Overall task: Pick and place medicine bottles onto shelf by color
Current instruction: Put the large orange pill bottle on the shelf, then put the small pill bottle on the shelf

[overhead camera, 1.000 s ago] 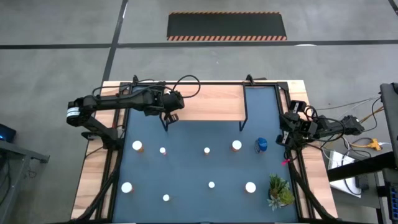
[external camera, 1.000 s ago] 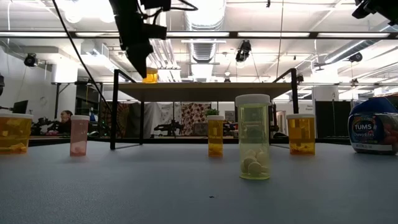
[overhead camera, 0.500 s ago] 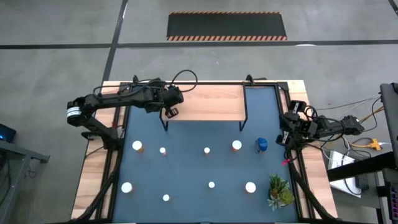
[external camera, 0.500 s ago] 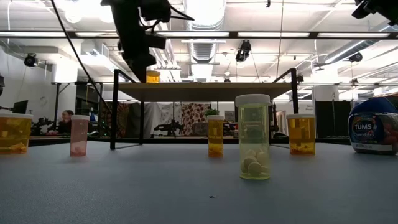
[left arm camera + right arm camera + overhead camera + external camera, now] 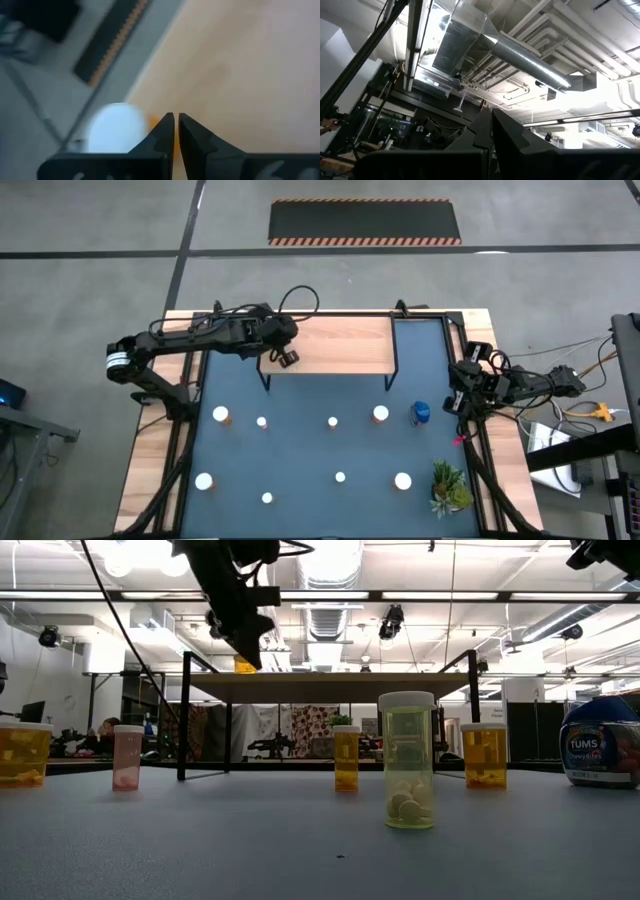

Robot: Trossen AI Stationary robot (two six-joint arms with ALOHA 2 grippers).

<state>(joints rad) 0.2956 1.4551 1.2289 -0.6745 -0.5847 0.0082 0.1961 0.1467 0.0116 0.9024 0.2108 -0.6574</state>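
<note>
Orange-bodied, white-capped small medicine bottle stands on the light wooden shelf board near its left back corner, seen in the left wrist view just beside the left gripper, whose fingers are pressed together with nothing between them. In the high view that left gripper hovers above the shelf's left end. Nine more bottles wait on the dark blue table mat: eight white-capped ones, among them the pale yellow-green tall bottle nearest the low camera and a pink-bodied one, plus a round blue bottle toward the right. The right gripper rests at the table's right edge, fingers clenched and empty. The risk now, as I judge it, is the closed left fingers clipping the placed bottle's cap if the arm swings sideways, which could tip it off the shelf's edge. Sorting could also go wrong, since the orange and pale bottles look alike from above under identical caps.
</note>
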